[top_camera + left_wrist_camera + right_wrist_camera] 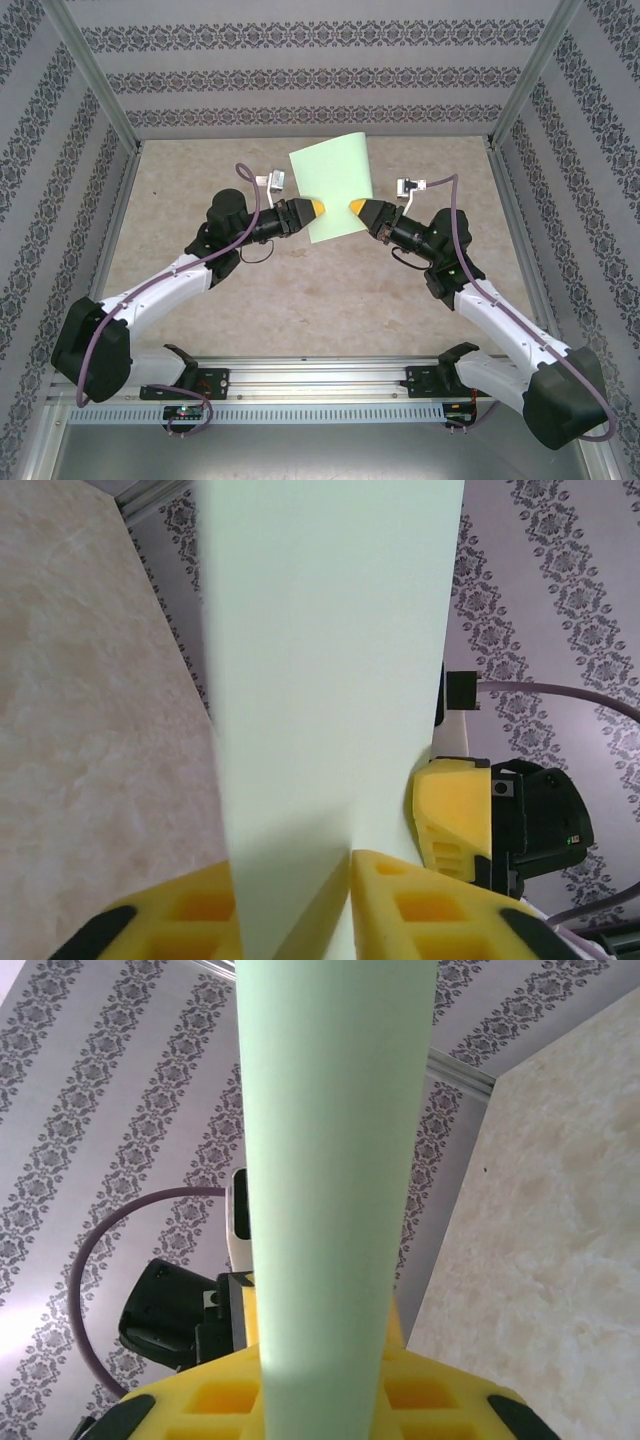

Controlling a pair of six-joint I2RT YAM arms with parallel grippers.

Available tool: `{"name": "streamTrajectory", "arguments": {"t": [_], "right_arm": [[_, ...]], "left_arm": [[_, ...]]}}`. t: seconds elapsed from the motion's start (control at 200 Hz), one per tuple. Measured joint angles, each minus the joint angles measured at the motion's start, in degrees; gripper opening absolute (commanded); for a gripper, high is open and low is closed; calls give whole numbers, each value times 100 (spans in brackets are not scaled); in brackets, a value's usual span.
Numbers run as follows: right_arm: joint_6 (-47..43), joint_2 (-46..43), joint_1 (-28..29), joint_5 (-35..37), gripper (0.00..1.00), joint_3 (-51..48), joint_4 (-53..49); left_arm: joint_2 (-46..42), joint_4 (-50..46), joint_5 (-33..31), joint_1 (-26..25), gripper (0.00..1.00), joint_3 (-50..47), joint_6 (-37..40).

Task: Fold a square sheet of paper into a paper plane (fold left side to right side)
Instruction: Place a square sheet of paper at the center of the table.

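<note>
To the left, the left claw [311, 208], black with yellow tips, is closing on the near-left edge of a thin, pale mint-green sheet of paper [330, 180]. Seen from that wrist, the paper rises from between the yellow fingers [190, 920], and its top is cut off by the edge of the view.

The sheet is held up in the air over the beige marbled worktop [300, 300]. It is bowed, so its true outline is hard to make out. Its lowest corner is clear of the surface.

To the right, the right claw [353, 207] grips the opposite edge, its tip pressed onto the paper. Seen from that wrist, the curled paper covers the gap between the yellow fingers [440, 1400]. It also hides much of the other claw's yellow tips behind it.
</note>
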Motion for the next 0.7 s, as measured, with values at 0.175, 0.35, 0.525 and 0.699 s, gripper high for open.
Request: {"name": "streamTrajectory", "arguments": {"t": [0.175, 0.35, 0.525, 0.699], "right_arm": [[-435, -166, -127, 203, 66, 22, -1051], [-1497, -791, -459, 1086, 87, 160, -3239], [-2461, -1093, -664, 1873, 89, 372, -4771], [-2712, -791, -671, 1878, 71, 177, -5027]], "left_arm": [[33, -234, -133, -2, 0, -72, 133], [269, -1084, -328, -2, 0, -275, 522], [1069, -2055, -494, -2, 0, -433, 1128], [1812, -2756, -758, -2, 0, -551, 1641]]}}
